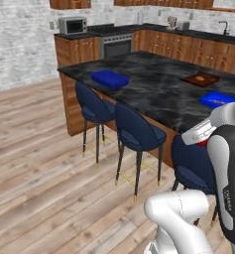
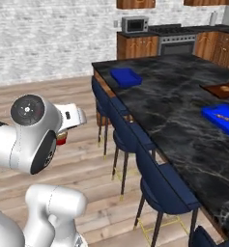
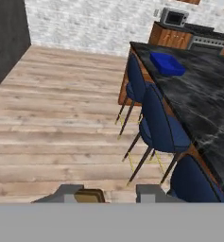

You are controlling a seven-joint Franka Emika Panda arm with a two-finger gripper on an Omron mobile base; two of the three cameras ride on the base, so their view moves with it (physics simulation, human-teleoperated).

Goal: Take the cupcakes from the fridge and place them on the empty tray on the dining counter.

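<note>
The fingers (image 3: pixel 67 194) stand a narrow way apart, closed in on one cupcake (image 2: pixel 62 139). In the hand view it shows as a tan lump between the two grey tips. In the right base view it is a small red-and-tan thing tucked under the hand. The cupcake hangs over the wooden floor on the stool side of the dining surface (image 1: pixel 158 94), well apart from its black marble top.

Two blue trays lie on that surface. The empty tray (image 1: pixel 109 78) sits near the surface's far corner, towards the microwave (image 1: pixel 72 25). The second tray (image 1: pixel 217 99) lies at the nearer end of the surface and carries a thin light item too small to name. One reddish-brown wooden board (image 1: pixel 201 78) rests on the surface just beyond the second tray, with one tan round pastry (image 1: pixel 203 77) on it.

Three blue stools line the surface's edge in the left base view: the far stool (image 1: pixel 93 104), the middle stool (image 1: pixel 136 131) and the near stool (image 1: pixel 191 166), this last partly behind the arm. Beyond the surface, one oven (image 1: pixel 116 45) stands in the wall cabinets beside the microwave.
</note>
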